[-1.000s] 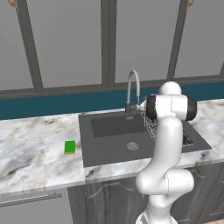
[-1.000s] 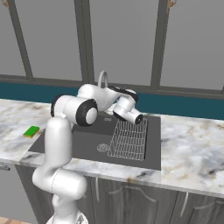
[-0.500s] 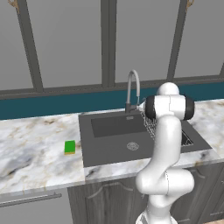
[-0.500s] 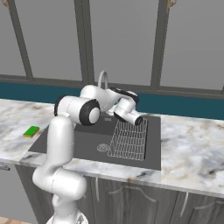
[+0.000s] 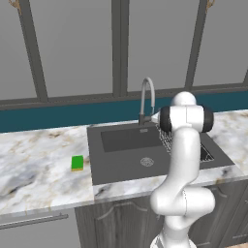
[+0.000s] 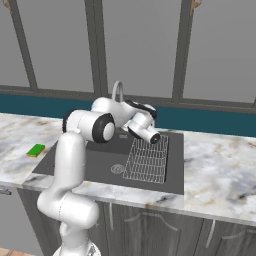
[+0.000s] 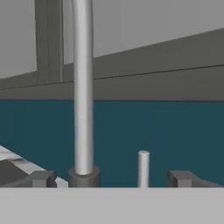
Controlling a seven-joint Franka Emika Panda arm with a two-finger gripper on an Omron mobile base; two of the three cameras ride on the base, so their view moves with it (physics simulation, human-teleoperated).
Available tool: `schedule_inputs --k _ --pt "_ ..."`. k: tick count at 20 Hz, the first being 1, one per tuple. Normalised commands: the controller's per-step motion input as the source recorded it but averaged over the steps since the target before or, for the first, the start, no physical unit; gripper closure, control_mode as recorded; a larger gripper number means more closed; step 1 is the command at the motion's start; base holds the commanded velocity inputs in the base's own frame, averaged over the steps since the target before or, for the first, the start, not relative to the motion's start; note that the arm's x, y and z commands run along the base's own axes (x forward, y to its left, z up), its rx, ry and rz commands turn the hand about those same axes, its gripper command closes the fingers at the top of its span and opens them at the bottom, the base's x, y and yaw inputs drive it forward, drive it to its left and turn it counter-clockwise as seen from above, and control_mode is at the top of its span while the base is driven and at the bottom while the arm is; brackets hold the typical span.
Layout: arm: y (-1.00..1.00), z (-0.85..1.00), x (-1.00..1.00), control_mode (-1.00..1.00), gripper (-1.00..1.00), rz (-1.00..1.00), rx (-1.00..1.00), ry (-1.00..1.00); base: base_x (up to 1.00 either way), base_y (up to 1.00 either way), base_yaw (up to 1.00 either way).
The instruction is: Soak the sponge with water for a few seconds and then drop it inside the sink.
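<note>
The green sponge (image 5: 77, 162) (image 6: 36, 150) lies flat on the marble counter left of the sink (image 5: 121, 163) (image 6: 102, 161), far from my hand. My gripper (image 7: 112, 179) is open with nothing between its fingertips (image 7: 41, 178). It hovers low over the back of the basin and points at the base of the grey gooseneck faucet (image 7: 83, 87) (image 5: 147, 97) (image 6: 117, 93). A small upright lever (image 7: 143, 168) stands just right of the faucet stem, between my fingers' line of sight. The water is out of view.
A wire rack (image 6: 147, 159) fills the right part of the basin, and a round drain (image 5: 147, 162) sits in the floor. Marble counter (image 5: 38, 169) runs to both sides. A teal backsplash and tall windows rise behind the faucet.
The arm has edged slightly toward the faucet. The sponge has stayed where it was and the gripper has stayed open.
</note>
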Motion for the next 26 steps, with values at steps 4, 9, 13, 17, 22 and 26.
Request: schedule_inputs --k 4,9,13,17,22,26 --pt "0.0 -0.04 0.17 -1.0 -1.0 -0.07 0.0 0.0 0.0 0.0 0.0" --pt "0.0 -0.08 0.15 -1.0 -1.0 -0.03 0.0 -0.02 0.0 0.0 0.0" --pt "0.0 -0.12 0.16 -1.0 -1.0 0.0 0.0 -0.02 0.0 0.0 0.0" --pt "0.0 -0.22 0.26 -1.0 -1.0 0.0 0.0 -0.02 0.0 0.0 0.0" --pt "0.0 -0.19 0.3 -1.0 -1.0 0.0 0.0 0.0 0.0 0.0 0.0" --pt "0.0 -0.1 0.24 -1.0 -1.0 0.0 0.0 0.0 0.0 0.0 0.0"
